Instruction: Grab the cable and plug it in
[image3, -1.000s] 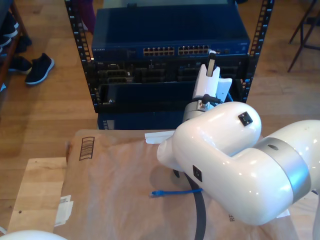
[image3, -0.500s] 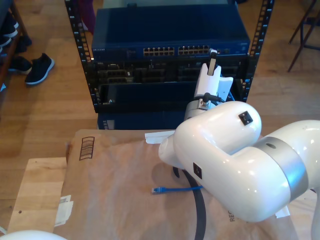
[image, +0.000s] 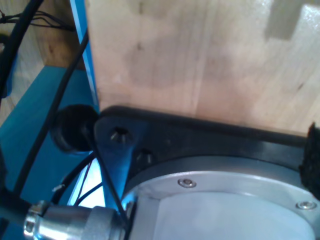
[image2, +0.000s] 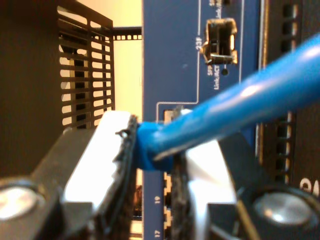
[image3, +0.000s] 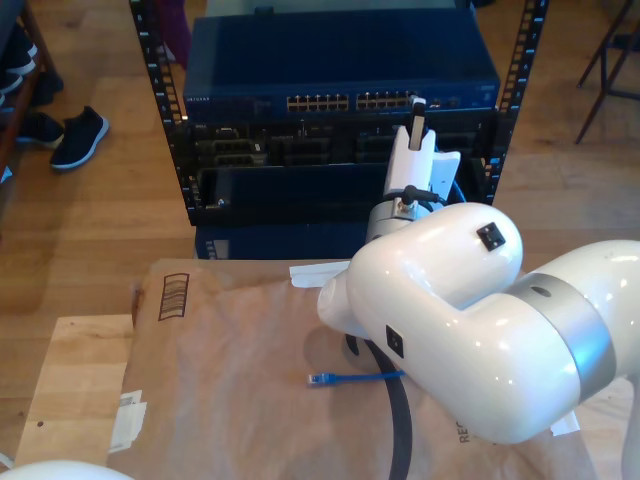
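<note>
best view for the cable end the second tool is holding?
Second wrist view: the cable sits clamped between my second tool at the blue switch. Exterior view shows its free plug end on the brown paper. First wrist view gives nothing useful on it.

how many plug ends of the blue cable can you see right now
1 clearly. A plug end of the blue cable lies loose on the brown paper. The other end may be hidden: my second end effector pinches the cable at the blue switch.

Lab: server rack (image3: 335, 130), wooden floor (image3: 90, 210).
</note>
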